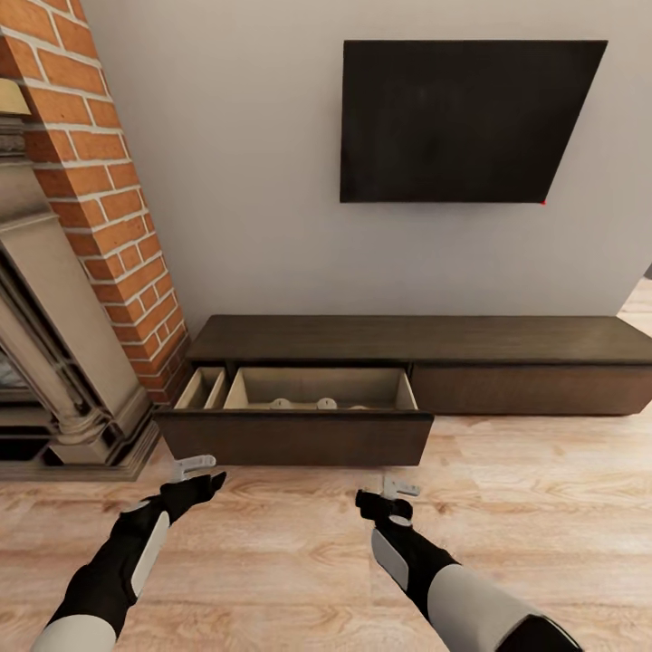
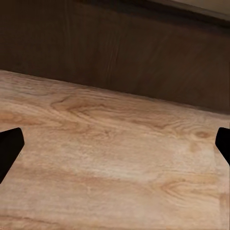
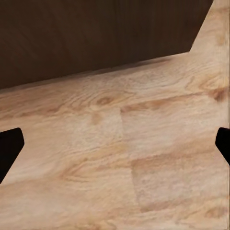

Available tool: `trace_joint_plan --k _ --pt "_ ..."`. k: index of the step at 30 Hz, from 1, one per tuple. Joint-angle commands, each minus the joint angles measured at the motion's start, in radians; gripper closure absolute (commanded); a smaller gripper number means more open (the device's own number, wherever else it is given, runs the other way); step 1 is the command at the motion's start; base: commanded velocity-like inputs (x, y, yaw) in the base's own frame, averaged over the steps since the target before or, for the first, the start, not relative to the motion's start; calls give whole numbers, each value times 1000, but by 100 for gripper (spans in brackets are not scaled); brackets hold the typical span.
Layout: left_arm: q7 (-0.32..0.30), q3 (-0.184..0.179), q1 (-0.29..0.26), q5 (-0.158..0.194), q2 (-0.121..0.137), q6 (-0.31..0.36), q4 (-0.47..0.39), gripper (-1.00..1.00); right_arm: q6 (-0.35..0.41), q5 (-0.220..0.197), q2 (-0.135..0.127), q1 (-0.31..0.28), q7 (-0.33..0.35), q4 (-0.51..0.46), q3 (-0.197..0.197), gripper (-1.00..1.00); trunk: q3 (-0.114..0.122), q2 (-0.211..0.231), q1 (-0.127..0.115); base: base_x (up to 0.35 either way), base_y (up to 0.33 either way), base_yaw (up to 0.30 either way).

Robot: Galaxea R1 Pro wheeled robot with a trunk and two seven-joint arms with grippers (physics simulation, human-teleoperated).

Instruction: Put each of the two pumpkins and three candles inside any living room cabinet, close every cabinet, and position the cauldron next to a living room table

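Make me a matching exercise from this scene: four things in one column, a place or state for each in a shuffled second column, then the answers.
Things:
1. cabinet drawer
2. black screen
3. candles
4. left gripper

Places or states:
A. mounted on the wall above the cabinet
B. open and empty, over the wooden floor
C. pulled out
D. lying in the drawer

Pairs: 1-C, 2-A, 3-D, 4-B

no readable text, labels or signs
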Motion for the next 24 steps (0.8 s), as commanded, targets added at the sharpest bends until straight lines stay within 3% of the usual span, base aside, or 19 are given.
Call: trace_joint_plan --k 1,4,9,12,18,24 --pt "11 0 0 -5 -2 -9 3 -100 -22 22 1 0 1 9 17 -100 -3 -7 4 0 0 0" --pt "24 -1 0 -10 -13 -28 15 -100 -68 53 1 0 1 19 39 -100 -13 -28 15 0 0 0" --pt "28 -2 0 -17 -41 -194 108 -100 -163 68 -2 0 1 50 53 -100 -28 -63 35 0 0 0" --pt "28 -16 0 -20 -45 -246 138 -100 -192 71 -5 0 2 61 53 -100 -38 -84 46 0 0 0" --pt "28 -92 0 -22 -46 -272 153 -100 -204 77 3 -2 15 58 53 -100 -56 -126 69 0 0 0" --pt "25 -108 6 -21 -47 -280 171 -100 -205 76 1 -2 52 55 102 -100 -75 -168 92 0 0 0"
